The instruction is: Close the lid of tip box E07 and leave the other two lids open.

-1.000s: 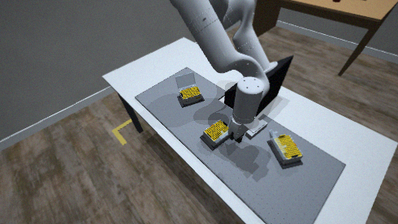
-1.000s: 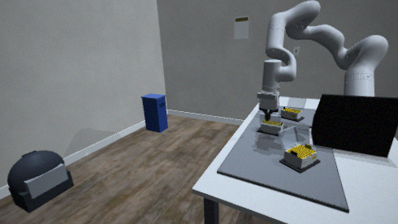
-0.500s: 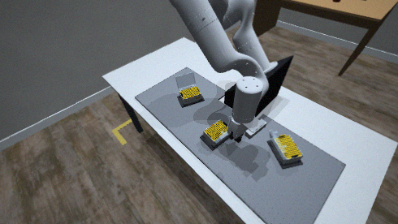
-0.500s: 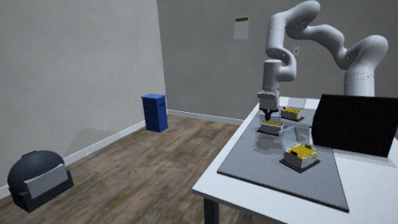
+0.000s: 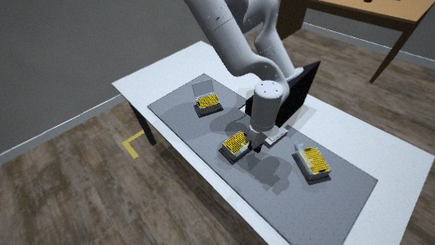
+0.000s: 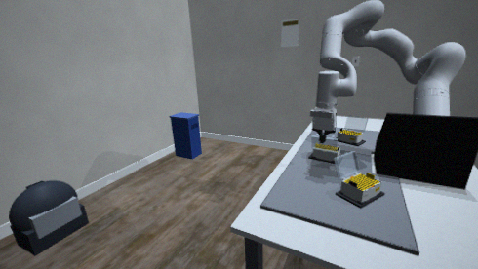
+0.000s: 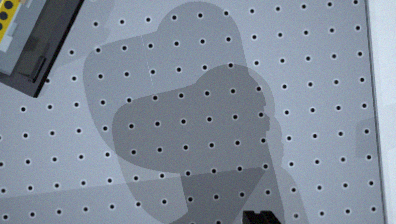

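Three tip boxes with yellow tips sit on holder plates on a grey perforated mat [image 5: 266, 173]. The left box [image 5: 208, 103] has its clear lid [image 5: 202, 88] standing up. The middle box [image 5: 234, 145] shows its tips; I cannot make out its lid. The right box [image 5: 313, 162] has its lid [image 5: 298, 146] raised at its left side. My gripper [image 5: 256, 146] is shut and empty, low beside the middle box's right side. In the exterior view the gripper [image 6: 324, 136] hangs just over the middle box [image 6: 326, 153]. The wrist view shows a box corner [image 7: 27, 45] and a fingertip [image 7: 261, 217]. No sticker is readable.
A black monitor [image 5: 288, 95] stands behind the mat, close to my arm. The mat's edge and white table [image 7: 387, 100] lie to the right in the wrist view. A blue bin [image 6: 185, 134] stands on the floor.
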You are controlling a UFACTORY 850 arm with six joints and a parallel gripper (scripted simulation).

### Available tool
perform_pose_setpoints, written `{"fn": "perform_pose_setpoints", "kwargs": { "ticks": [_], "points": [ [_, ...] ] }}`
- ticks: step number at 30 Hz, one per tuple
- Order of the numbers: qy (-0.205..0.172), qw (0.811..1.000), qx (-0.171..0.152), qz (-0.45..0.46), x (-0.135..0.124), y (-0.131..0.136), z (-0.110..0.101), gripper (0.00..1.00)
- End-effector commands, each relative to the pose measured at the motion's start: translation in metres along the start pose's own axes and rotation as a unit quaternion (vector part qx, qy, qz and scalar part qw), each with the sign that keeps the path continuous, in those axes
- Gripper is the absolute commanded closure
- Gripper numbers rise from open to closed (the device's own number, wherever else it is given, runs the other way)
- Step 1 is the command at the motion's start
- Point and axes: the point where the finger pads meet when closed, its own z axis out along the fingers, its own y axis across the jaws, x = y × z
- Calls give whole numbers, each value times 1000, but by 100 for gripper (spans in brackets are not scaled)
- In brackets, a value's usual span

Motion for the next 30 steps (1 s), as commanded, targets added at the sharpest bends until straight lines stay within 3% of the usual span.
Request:
{"fn": "perform_pose_setpoints", "kwargs": {
  "ticks": [1,30],
  "points": [
    [1,1000,-1,0,-6,1,-2,100],
    [0,1000,-1,0,-39,1,-6,100]
  ]
}}
